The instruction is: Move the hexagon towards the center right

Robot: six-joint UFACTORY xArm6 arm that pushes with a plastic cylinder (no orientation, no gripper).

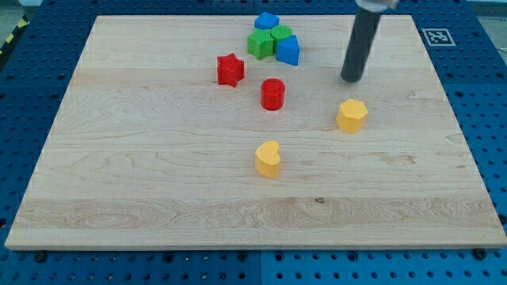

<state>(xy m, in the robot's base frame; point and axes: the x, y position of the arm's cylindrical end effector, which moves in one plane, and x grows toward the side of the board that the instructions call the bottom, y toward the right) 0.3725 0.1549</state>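
Note:
The yellow hexagon block (352, 115) lies right of the board's middle. My tip (351, 79) stands just above it in the view, a short gap apart, not touching. The dark rod rises from the tip to the view's top edge. A second yellow block, heart-like in shape (268, 158), lies lower and to the left, near the board's middle.
A red cylinder (272, 93) and a red star (230, 70) lie left of my tip. At the top middle sits a tight cluster: a blue block (267, 21), two green blocks (259, 43) (281, 33) and another blue block (288, 50). The wooden board (158, 182) rests on a blue pegboard table.

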